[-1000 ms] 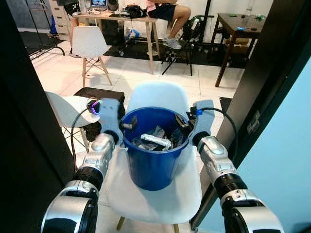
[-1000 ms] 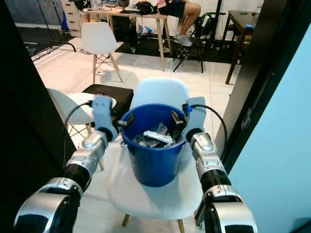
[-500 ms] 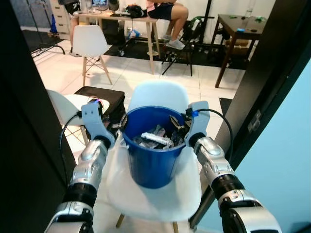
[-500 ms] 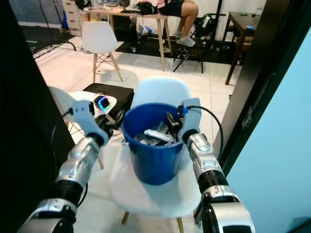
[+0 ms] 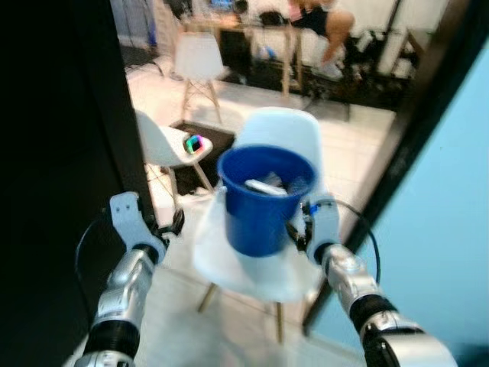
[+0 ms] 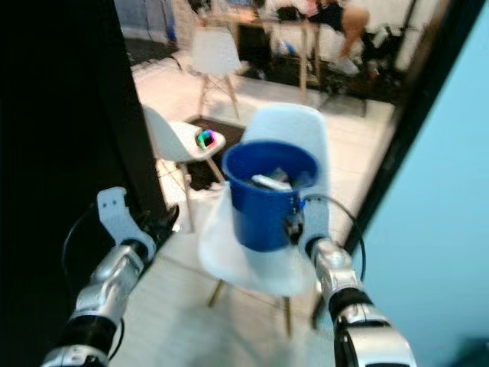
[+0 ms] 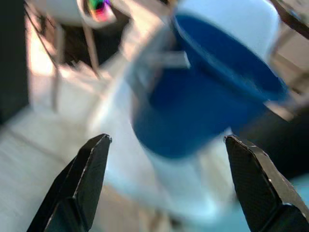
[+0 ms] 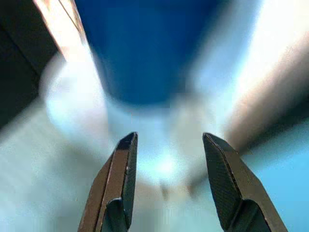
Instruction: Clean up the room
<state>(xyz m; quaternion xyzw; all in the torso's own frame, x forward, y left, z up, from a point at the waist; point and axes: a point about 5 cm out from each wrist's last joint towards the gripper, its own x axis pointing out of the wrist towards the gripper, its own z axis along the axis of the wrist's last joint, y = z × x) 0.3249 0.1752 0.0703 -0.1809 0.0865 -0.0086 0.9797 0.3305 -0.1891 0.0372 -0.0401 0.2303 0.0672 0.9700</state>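
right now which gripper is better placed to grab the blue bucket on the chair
Right. The right gripper, open, sits close beside the blue bucket on the white chair; the left gripper, also open, is farther off to its side.

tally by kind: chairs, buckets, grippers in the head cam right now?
White chairs: 3, one under the bucket, one to the left, one far back
Blue bucket: 1
Grippers: 2, left gripper and right gripper
Total: 6
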